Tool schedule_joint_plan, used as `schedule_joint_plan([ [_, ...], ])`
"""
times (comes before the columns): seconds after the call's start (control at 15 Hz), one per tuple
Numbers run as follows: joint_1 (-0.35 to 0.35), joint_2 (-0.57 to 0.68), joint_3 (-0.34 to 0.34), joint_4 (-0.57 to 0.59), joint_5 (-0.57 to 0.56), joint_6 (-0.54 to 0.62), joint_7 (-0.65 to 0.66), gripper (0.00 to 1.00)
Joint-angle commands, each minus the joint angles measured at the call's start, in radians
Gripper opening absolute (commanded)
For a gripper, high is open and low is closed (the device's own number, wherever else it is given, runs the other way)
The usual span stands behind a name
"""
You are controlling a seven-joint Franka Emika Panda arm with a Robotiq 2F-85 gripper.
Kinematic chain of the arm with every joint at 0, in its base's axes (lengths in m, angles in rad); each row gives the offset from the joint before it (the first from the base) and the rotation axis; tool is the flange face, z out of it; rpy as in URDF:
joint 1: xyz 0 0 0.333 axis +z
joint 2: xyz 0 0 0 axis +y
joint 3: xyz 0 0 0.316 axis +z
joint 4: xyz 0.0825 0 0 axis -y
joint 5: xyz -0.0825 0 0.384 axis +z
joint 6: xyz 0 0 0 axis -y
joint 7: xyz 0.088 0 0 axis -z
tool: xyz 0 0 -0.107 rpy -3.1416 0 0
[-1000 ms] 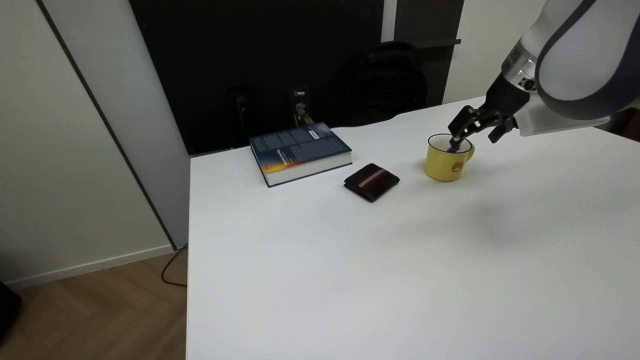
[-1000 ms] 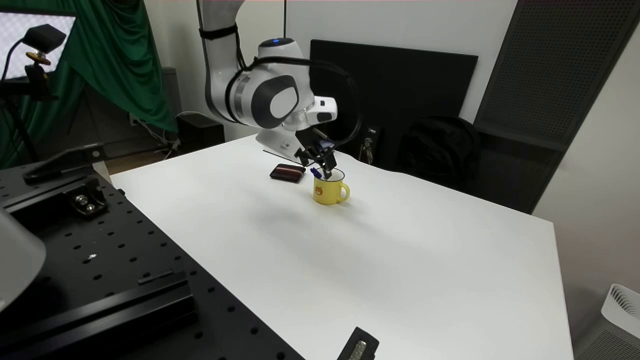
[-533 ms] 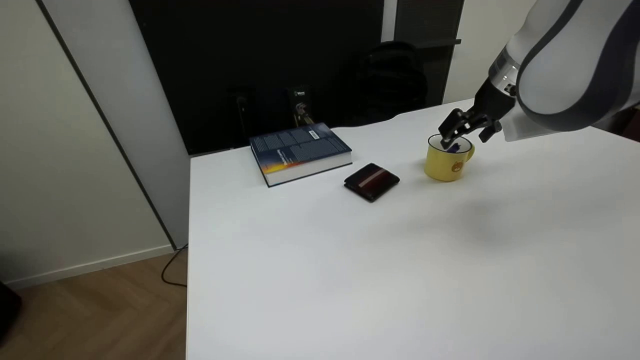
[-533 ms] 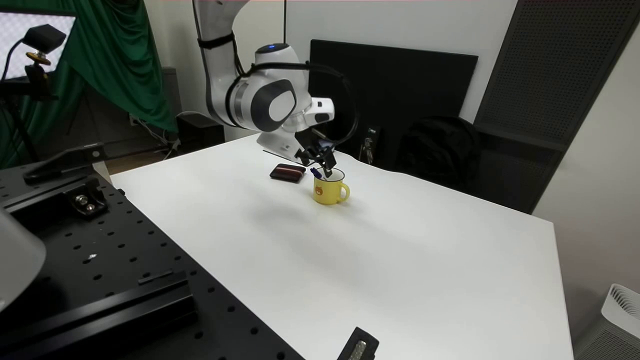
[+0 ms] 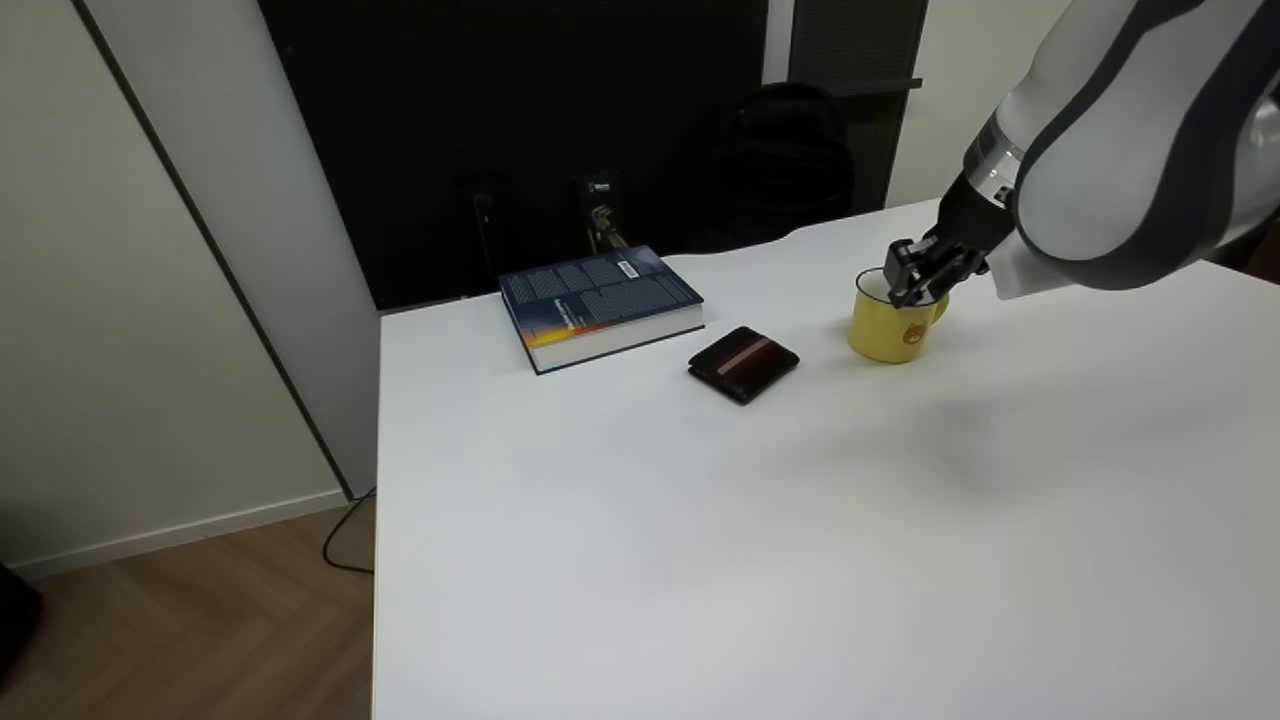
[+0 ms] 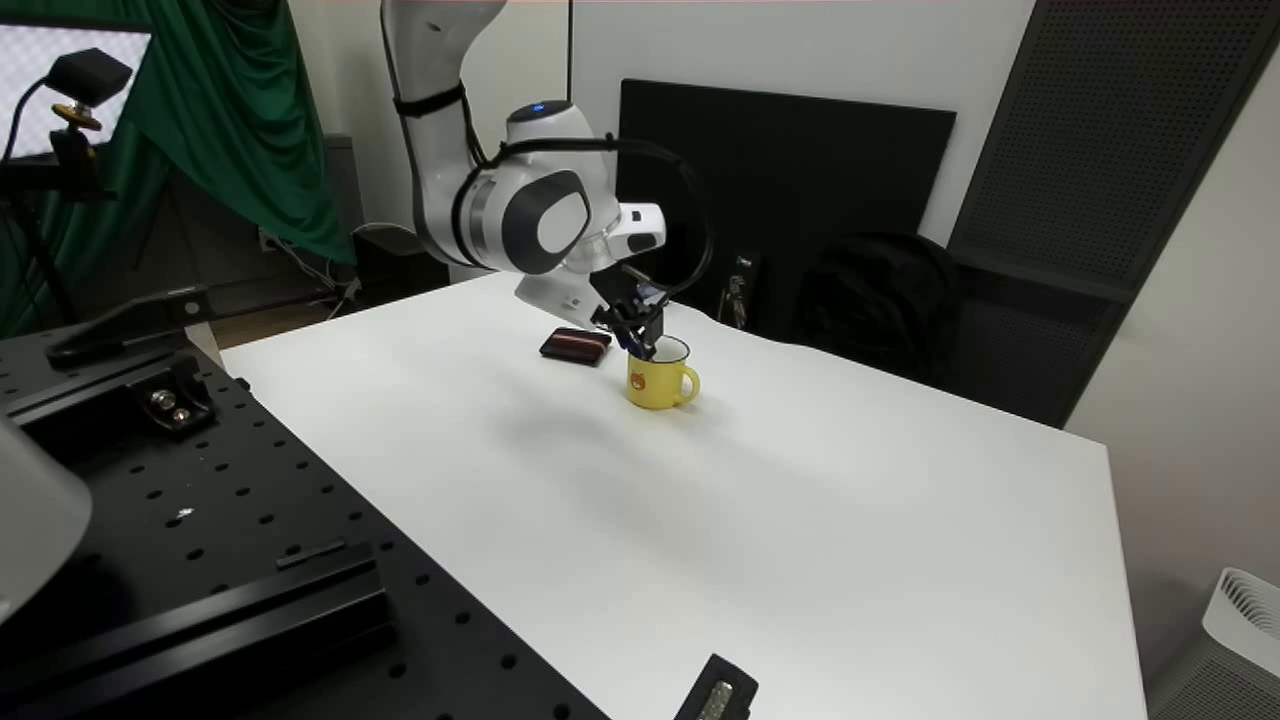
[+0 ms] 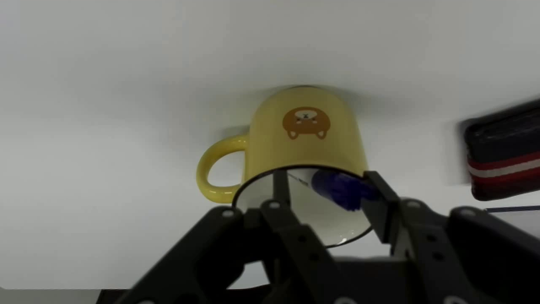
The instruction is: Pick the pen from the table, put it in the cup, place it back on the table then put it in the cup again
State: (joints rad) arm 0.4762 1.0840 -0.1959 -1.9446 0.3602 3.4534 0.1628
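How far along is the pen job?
Done: pen is in the cup; which round, can't tell. In hand: tool at the pen, jaws apart, no grip visible. Left, likely, if round one: with the pen inside, lift out, set on table, return to cup.

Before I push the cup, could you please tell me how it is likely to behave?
The cup is probably somewhat slippery, as its handle shows glossy highlights. It would likely slide before tipping, since it stands upright on the table and looks fairly squat. The handle juts from one side, so a push there might turn it.
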Motion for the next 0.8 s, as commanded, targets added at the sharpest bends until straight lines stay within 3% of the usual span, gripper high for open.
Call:
schedule_joint_plan([
  [0.0,0.025,0.022,-0.025,0.024,0.026,0.003,0.001,0.19],
  [0.2,0.030,0.021,-0.028,0.019,0.034,0.002,0.002,0.01],
  [0.33,0.024,0.014,-0.025,0.012,0.033,0.002,0.002,0.06],
  [0.73,0.016,-0.021,-0.036,-0.002,0.034,-0.009,-0.003,0.06],
])
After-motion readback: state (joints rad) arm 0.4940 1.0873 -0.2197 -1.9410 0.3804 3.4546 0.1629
